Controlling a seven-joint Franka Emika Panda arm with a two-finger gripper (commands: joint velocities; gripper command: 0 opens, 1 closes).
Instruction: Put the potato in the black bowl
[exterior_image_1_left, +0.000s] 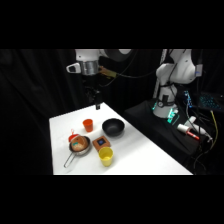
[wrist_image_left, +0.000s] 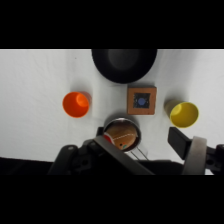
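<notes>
Fingers (wrist_image_left: 181, 141) are standing well apart and are holding nothing, as I am seeing them in the wrist view. The gripper (exterior_image_1_left: 96, 104) is hanging high roughly above the pan (exterior_image_1_left: 79, 145).

The potato (wrist_image_left: 122, 137) is lying inside this silver pan, so I am judging that the grasp is not yet begun.

I am worrying mostly about the pan wall. If I am coming down with the fingers too wide, one tip may be striking the rim and pushing the pan, or tipping it by the handle. The potato may be sliding away from a squeeze that is not centred.

Around the pan the room is tight. The brown block (wrist_image_left: 141, 99) is sitting just beside it, between the pan and the black bowl (wrist_image_left: 124, 62). The orange cup (wrist_image_left: 76, 104) is near on one side, the yellow cup (wrist_image_left: 183, 114) near on the other. When I am carrying the potato across I should be lifting it above the block. Beyond the bowl the table edge is close.
</notes>
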